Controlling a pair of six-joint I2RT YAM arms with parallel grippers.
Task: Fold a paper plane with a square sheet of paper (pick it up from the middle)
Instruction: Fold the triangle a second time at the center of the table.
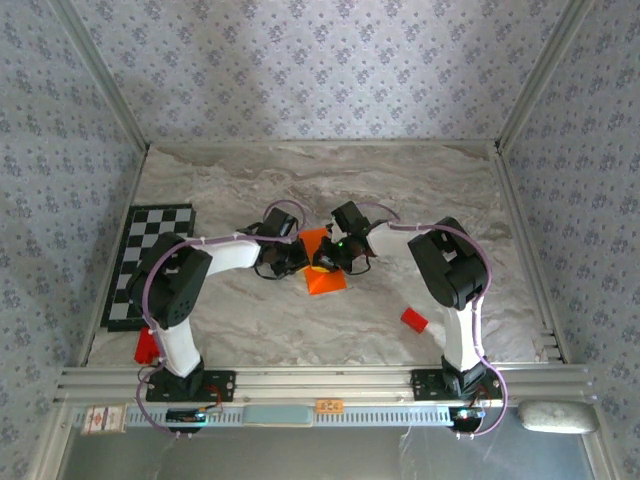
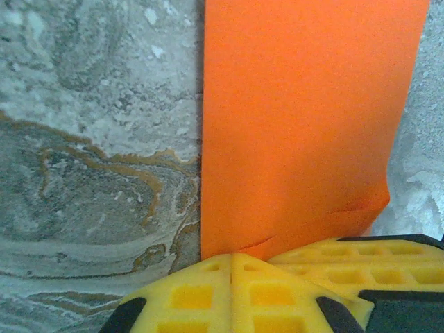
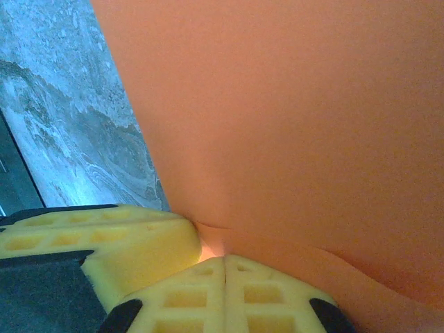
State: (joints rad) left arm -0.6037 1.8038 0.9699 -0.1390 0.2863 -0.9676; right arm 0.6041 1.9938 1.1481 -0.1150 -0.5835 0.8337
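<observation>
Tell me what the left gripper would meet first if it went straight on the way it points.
The square sheet of paper: the left gripper, shut, seems to touch its near edge.

The centre of the table (image 1: 300, 180) is taken up by the left gripper (image 2: 231, 277) and right gripper (image 3: 224, 277), both closed, tips side by side at the orange square sheet of paper (image 1: 325, 280). Bare marble is left open toward 12 o'clock; a checkerboard mat (image 1: 150, 235) is seen at 9 o'clock, a red block (image 1: 414, 319) at 4 o'clock.

Matt, smooth square sheet of paper (image 2: 298, 125); marbled stone-like table (image 2: 90, 139); yellow foamy left gripper pads (image 2: 187, 298).
</observation>
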